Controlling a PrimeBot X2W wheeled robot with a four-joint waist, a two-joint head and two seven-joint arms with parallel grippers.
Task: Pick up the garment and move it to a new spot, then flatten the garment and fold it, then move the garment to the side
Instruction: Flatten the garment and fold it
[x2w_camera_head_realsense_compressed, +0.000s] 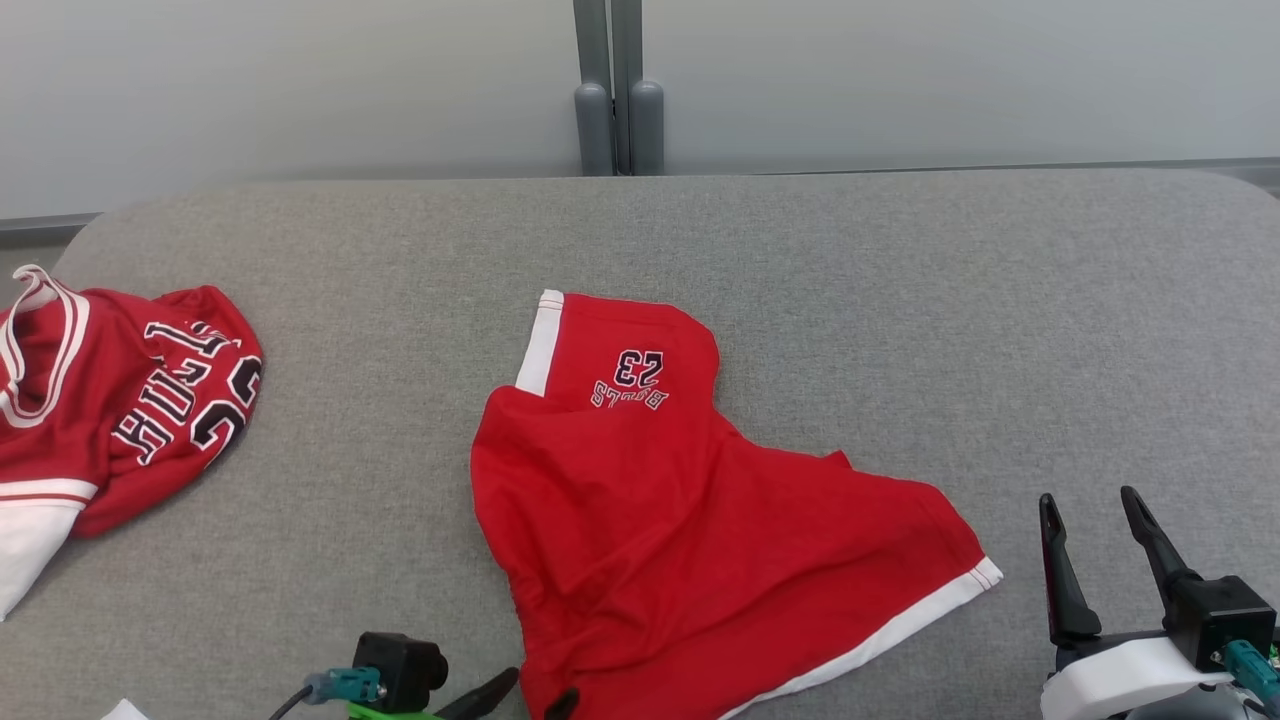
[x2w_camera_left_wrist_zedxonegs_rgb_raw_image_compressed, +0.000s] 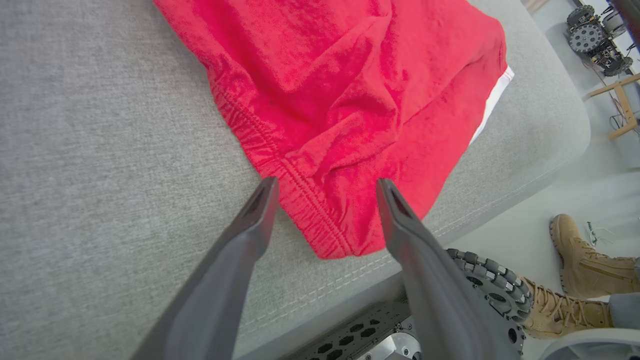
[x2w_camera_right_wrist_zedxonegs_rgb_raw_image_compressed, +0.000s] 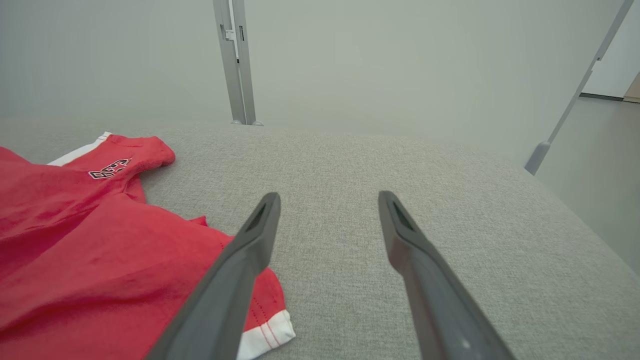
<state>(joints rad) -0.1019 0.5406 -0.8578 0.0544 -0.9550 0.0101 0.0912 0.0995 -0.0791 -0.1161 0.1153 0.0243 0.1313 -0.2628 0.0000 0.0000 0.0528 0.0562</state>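
1. Lying at the far left of the grey upholstered fabric surface (x2w_camera_head_realsense_compressed: 900, 300): a crumpled red basketball jersey with white trim and dark lettering (x2w_camera_head_realsense_compressed: 120, 400). It is well apart from the shorts.
2. Left gripper (x2w_camera_head_realsense_compressed: 535, 697) sits low at the near edge of the surface. In the left wrist view its two dark fingers (x2w_camera_left_wrist_zedxonegs_rgb_raw_image_compressed: 250, 240) are spread wide and released, gripping nothing. They straddle the gathered elastic waistband corner of the shorts. Cannot tell whether they touch the cloth.
3. Red fabric shorts with white hem bands (x2w_camera_head_realsense_compressed: 680, 520) lie in the centre of the surface, rumpled and not flat. One leg points toward the far side, with a "23" print and a white hem. The other leg runs to the right. The waistband lies at the near edge.
4. Right gripper (x2w_camera_head_realsense_compressed: 1090, 498) is right of the shorts, fingers pointing away, parted and empty. It is over bare surface, just beside the right leg's white hem corner (x2w_camera_right_wrist_zedxonegs_rgb_raw_image_compressed: 265, 335).
5. Grey vertical post (x2w_camera_head_realsense_compressed: 618, 90) stands behind the far edge.
6. The left wrist view shows a person's tan lace-up boots (x2w_camera_left_wrist_zedxonegs_rgb_raw_image_compressed: 585, 265) on the pale floor, near a black roller wheel (x2w_camera_left_wrist_zedxonegs_rgb_raw_image_compressed: 490, 285).
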